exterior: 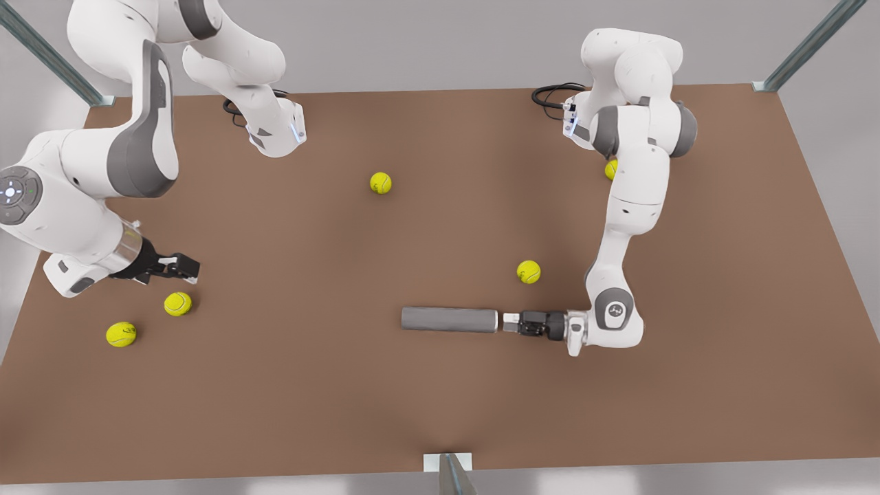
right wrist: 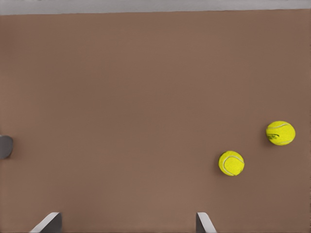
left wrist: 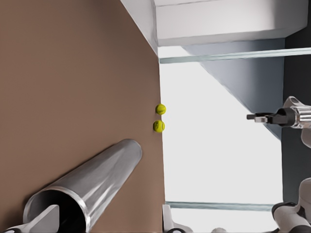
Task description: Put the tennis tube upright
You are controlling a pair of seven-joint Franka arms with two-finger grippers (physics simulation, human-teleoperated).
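Plain matte grey hollow cylinder, the tennis tube point(exterior: 449, 320), lying flat on the brown table point(exterior: 440, 399), near centre, long axis across the front view. Left gripper point(exterior: 509, 322) level at the tube's open silvery-rimmed end on the front view's right, one fingertip point(left wrist: 43, 217) at the mouth; jaw state impossible to tell. Right gripper point(exterior: 188, 269) hovering at the front view's left, jaws spread, above two yellow-green tennis balls point(exterior: 178, 303).

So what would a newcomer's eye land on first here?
Probably the grey tennis tube lying flat on the brown table, with the left gripper at its open end, one of the fingers at the rim. Then the yellow-green balls below the open right gripper.
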